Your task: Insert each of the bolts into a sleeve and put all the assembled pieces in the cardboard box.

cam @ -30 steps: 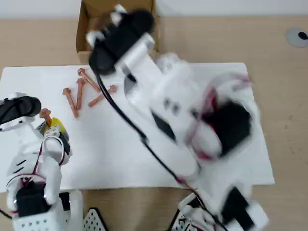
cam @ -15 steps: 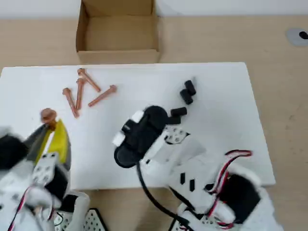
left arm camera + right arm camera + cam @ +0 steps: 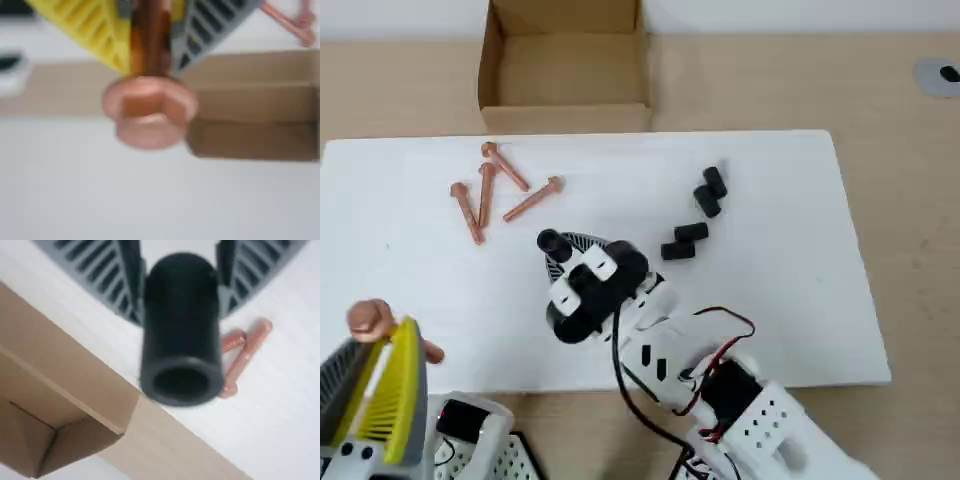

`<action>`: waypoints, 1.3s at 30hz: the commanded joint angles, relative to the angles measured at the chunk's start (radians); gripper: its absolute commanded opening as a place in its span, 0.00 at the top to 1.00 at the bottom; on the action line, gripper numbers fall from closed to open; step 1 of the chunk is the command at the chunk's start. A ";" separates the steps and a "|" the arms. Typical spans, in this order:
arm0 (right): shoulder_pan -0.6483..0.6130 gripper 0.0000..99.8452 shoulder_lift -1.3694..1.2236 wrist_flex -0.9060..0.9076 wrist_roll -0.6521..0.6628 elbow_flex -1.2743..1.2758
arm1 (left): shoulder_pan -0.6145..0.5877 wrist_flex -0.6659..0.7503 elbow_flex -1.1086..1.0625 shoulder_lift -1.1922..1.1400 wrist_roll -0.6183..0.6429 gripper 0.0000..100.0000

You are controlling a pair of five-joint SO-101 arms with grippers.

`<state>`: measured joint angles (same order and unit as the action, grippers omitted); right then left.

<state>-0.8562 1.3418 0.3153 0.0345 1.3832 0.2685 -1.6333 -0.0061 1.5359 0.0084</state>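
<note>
left: my pincer clenched on bolt shank | right: my pincer grasps sleeve, bore exposed | why: likely readying insertion

Bright, even overhead light; white sheet nearly glares; shadows by the bolts faint, soft.

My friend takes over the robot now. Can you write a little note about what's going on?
Left hand: shut on a bolt, by the mat's near left corner.
Right hand: shut on a sleeve, over the mat's middle.
Four loose bolts lie far left on the mat, four loose sleeves right of centre.
Box: empty.
Done: one bolt and one sleeve picked up.
Left: join them, box the piece, then four more pairs.
</note>
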 commanded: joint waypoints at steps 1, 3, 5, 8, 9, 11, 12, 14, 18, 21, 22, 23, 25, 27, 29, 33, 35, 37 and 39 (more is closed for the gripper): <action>0.008 0.99 0.028 -0.046 -0.101 0.002 | 0.121 -0.003 0.025 -0.007 0.025 0.99; -0.013 0.99 0.025 -0.044 -0.146 0.002 | 0.150 0.009 0.018 -0.013 0.034 0.99; -0.044 0.99 0.024 -0.044 -0.157 0.002 | 0.164 0.077 -0.014 -0.010 0.028 0.99; -0.096 0.99 0.024 -0.046 -0.157 0.002 | 0.166 0.198 -0.104 -0.007 0.009 0.99; -0.113 0.99 0.024 -0.046 -0.157 0.002 | 0.166 0.230 -0.140 -0.007 -0.002 0.99; -0.139 0.99 0.024 -0.046 -0.157 -0.001 | 0.167 0.299 -0.212 -0.005 -0.017 0.99; -0.148 0.99 0.024 -0.046 -0.157 -0.002 | 0.169 0.336 -0.249 -0.005 -0.021 0.99; -0.156 0.99 0.028 -0.048 -0.157 -0.004 | 0.169 0.411 -0.330 0.013 -0.038 0.99; -0.156 0.99 0.030 -0.049 -0.157 -0.005 | 0.169 0.552 -0.560 0.139 -0.107 0.99; -0.154 0.99 0.030 -0.049 -0.157 -0.005 | 0.169 0.609 -0.717 0.283 -0.127 0.99; -0.154 0.99 0.030 -0.049 -0.157 -0.005 | 0.169 0.618 -0.747 0.306 -0.126 0.99; -0.153 0.99 0.030 -0.049 -0.157 -0.004 | 0.169 0.608 -0.747 0.302 -0.121 0.99; -0.151 0.99 0.030 -0.051 -0.157 -0.004 | 0.169 0.560 -0.713 0.285 -0.094 0.99; -0.150 0.99 0.030 -0.051 -0.157 -0.004 | 0.170 0.517 -0.694 0.288 -0.058 0.99; -0.150 0.99 0.030 -0.051 -0.157 -0.004 | 0.199 0.502 -0.690 0.289 -0.048 0.99; -0.150 0.99 0.030 -0.051 -0.157 -0.004 | 0.242 0.502 -0.698 0.289 -0.051 0.99; -0.150 0.99 0.030 -0.051 -0.157 -0.005 | 0.241 0.506 -0.717 0.289 -0.052 0.99; -0.150 0.99 0.031 -0.051 -0.157 -0.010 | 0.241 0.508 -0.730 0.289 -0.068 0.99; -0.150 0.99 0.031 -0.051 -0.157 -0.018 | 0.241 0.519 -0.746 0.289 -0.091 0.99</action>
<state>-1.0004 1.3464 0.2954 -0.1112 1.3832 0.4971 -1.1347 -0.7457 1.8213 -0.0591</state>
